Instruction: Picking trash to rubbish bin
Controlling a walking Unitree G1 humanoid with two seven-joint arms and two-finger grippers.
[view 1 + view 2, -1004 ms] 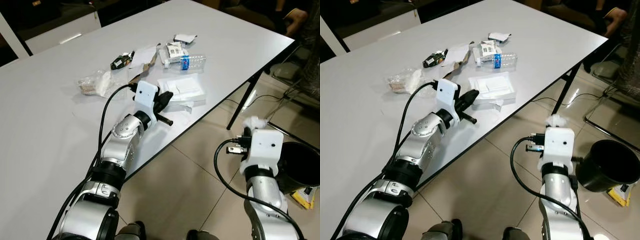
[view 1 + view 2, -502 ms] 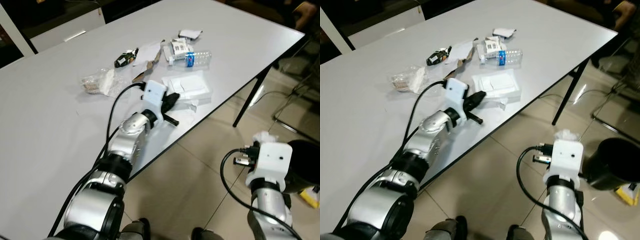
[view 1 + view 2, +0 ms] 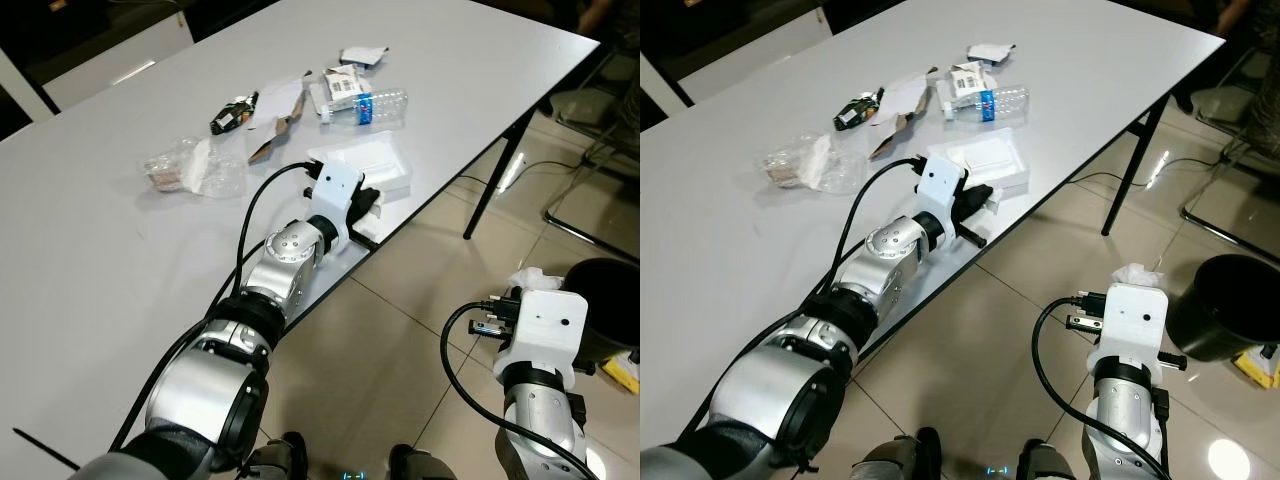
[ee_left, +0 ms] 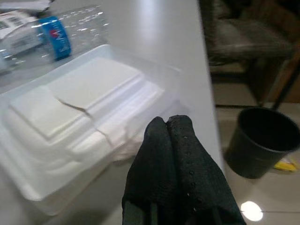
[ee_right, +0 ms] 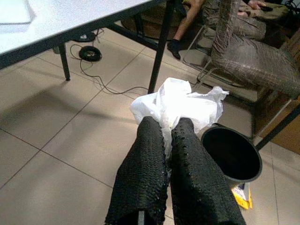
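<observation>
Clearly, pinched white tissue (image 5: 176,103) beside bin (image 5: 232,154).

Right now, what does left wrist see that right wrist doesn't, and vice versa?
Left wrist alone: the left hand, fingers shut and empty, at the white foam tray near the table edge, with the clear water bottle behind it.
Right wrist alone: the right hand shut on a crumpled white wrapper above the tiled floor, a cable coiled by the table leg, and a seated person on a chair.
Both: the black rubbish bin on the floor with a yellow packet beside it, and the white table.
</observation>
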